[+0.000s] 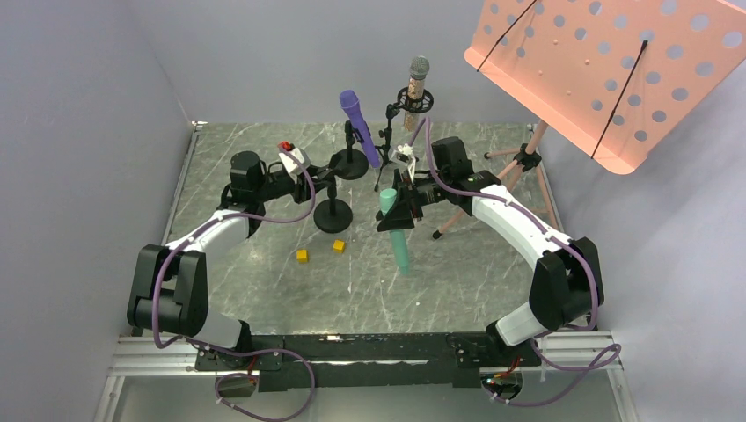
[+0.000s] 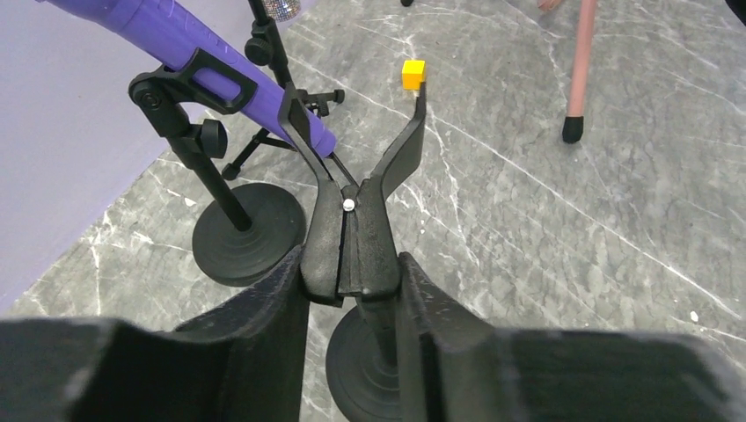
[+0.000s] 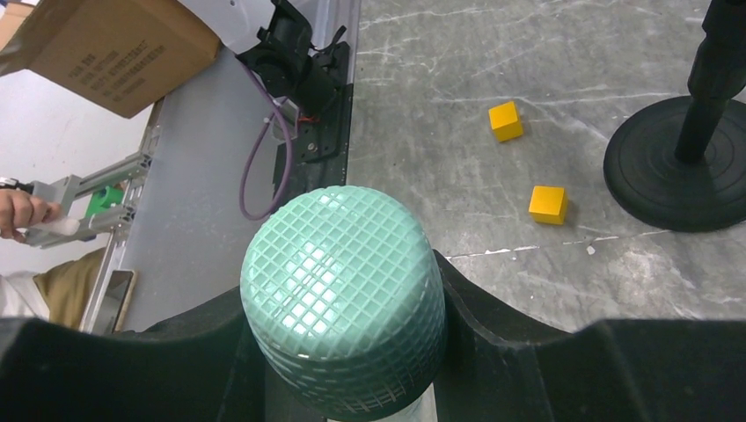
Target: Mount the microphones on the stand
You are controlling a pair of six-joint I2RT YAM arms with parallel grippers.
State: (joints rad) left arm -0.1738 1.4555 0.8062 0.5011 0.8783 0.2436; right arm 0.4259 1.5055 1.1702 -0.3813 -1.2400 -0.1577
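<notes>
The teal microphone (image 1: 398, 233) hangs upright over the table's middle with its mesh head (image 3: 343, 290) up, and my right gripper (image 1: 400, 207) is shut on it just below the head. My left gripper (image 2: 352, 264) is shut on the handles of the black clip (image 2: 356, 224) atop the empty stand (image 1: 333, 215), and the clip's prongs are spread apart. The purple microphone (image 1: 360, 126) sits tilted in the clip of a second stand (image 2: 242, 233). Behind them, the pinkish-copper microphone (image 1: 416, 88) stands upright in a tripod stand.
Two small yellow cubes (image 1: 302, 256) (image 1: 339, 246) lie on the marble table in front of the stands. A pink perforated music stand (image 1: 607, 70) overhangs the back right, and its leg (image 1: 457, 215) reaches down beside my right arm. Grey walls close in the left and back.
</notes>
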